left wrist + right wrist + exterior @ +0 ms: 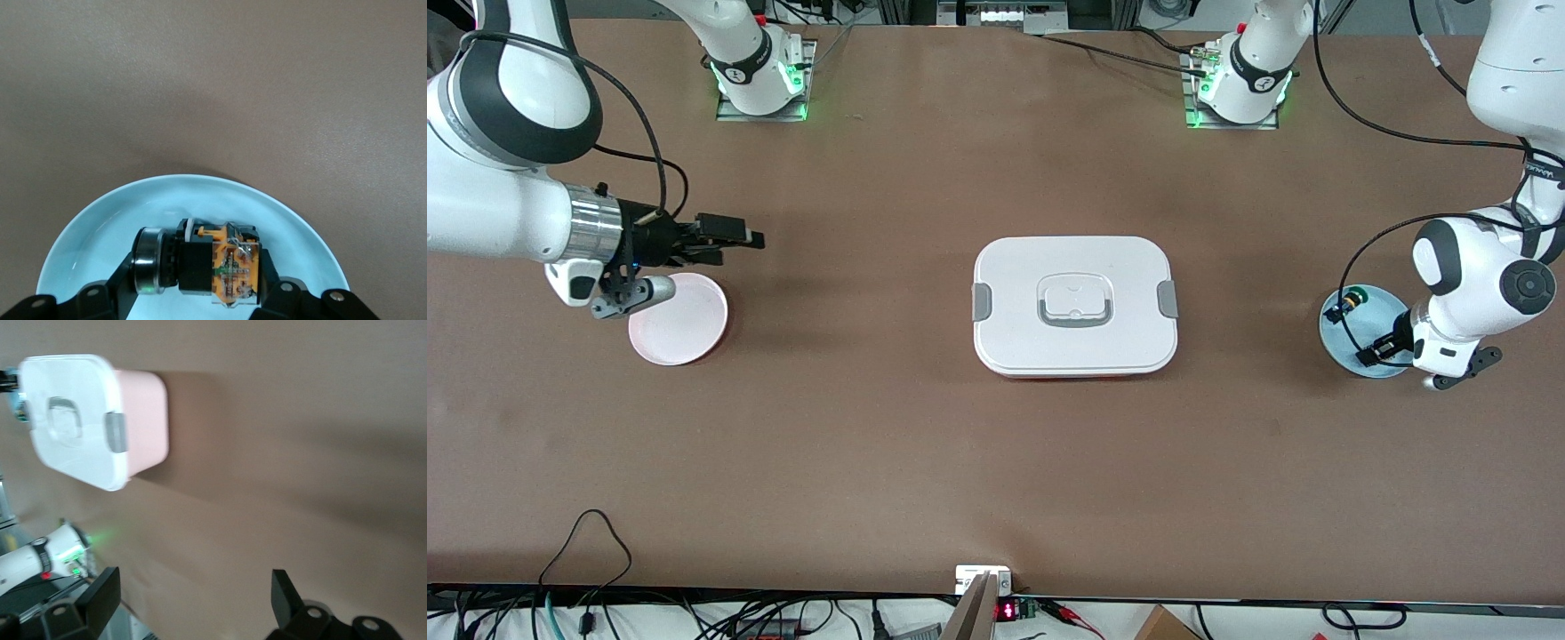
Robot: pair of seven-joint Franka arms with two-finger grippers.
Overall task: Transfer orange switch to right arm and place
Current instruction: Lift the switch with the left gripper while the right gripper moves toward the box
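The orange switch, a black stubby part with a silver ring at one end and an orange block at the other, lies across the light blue plate. My left gripper is low in that plate with a finger against each end of the switch, shut on it. In the front view my left gripper sits over the blue plate at the left arm's end of the table. My right gripper is open and empty in the air beside the pink plate, its fingers wide apart.
A similar black part with blue and green marking lies in the blue plate, farther from the front camera than my left gripper. A white-lidded box with grey clips stands mid-table and also shows in the right wrist view.
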